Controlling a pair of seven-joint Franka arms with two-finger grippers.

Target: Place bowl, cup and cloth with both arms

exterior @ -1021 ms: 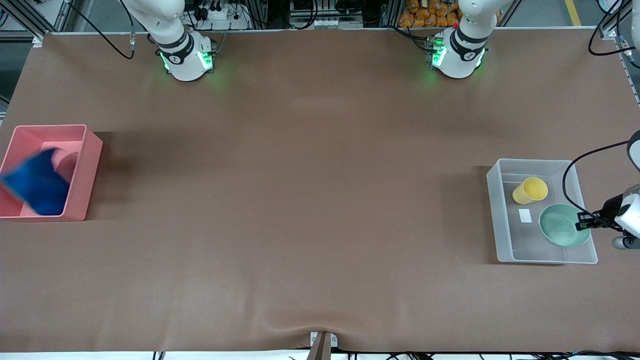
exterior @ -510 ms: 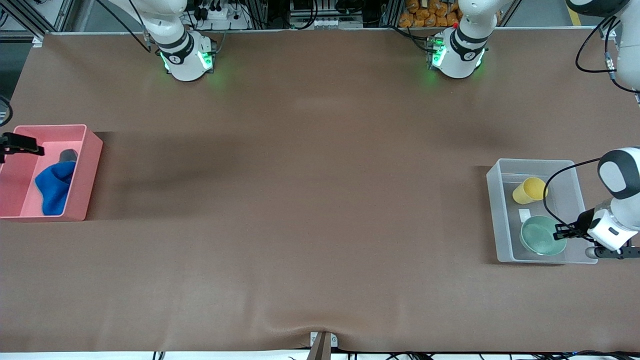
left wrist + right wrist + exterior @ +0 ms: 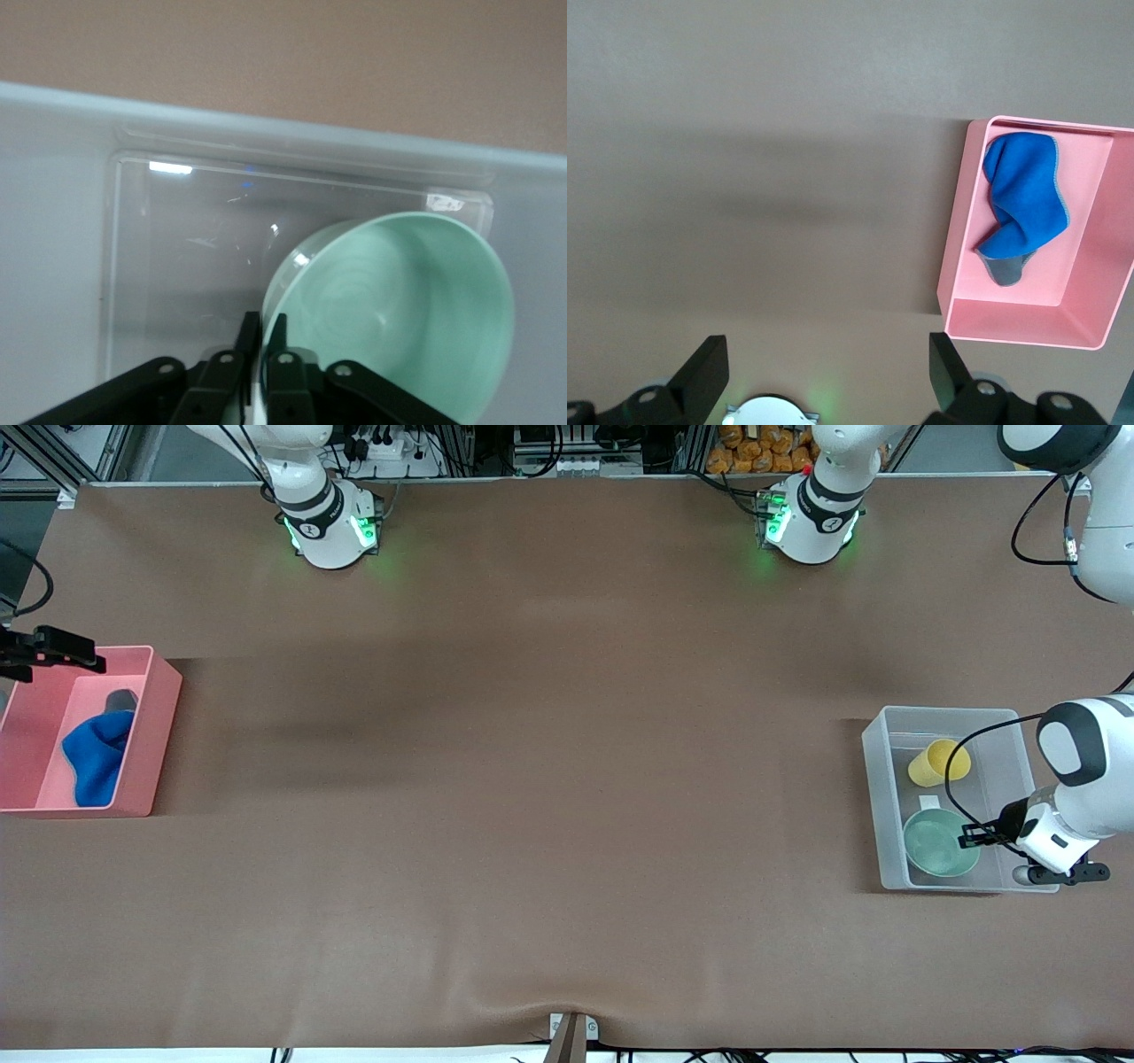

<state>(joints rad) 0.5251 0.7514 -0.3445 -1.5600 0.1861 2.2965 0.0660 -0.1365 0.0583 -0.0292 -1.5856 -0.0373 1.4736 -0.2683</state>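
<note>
The mint-green bowl (image 3: pixel 935 850) is tilted in the clear bin (image 3: pixel 886 806), at the bin's end nearer the front camera. My left gripper (image 3: pixel 970 837) is shut on the bowl's rim; the left wrist view shows its fingers (image 3: pixel 263 332) pinching the rim of the bowl (image 3: pixel 407 310). The yellow cup (image 3: pixel 937 763) lies in the same bin, farther from the camera. The blue cloth (image 3: pixel 96 755) lies crumpled in the pink bin (image 3: pixel 151 726). My right gripper (image 3: pixel 53 651) is open and empty, up over that bin's farther rim. The right wrist view (image 3: pixel 828 354) shows the cloth (image 3: pixel 1023 195).
The clear bin stands at the left arm's end of the table, the pink bin (image 3: pixel 1090 292) at the right arm's end. A small white label (image 3: pixel 928 802) lies on the clear bin's floor. Brown table lies between the bins.
The cloth dropped into the pink bin and my right gripper drew away, open. My left gripper lowered the bowl in the clear bin.
</note>
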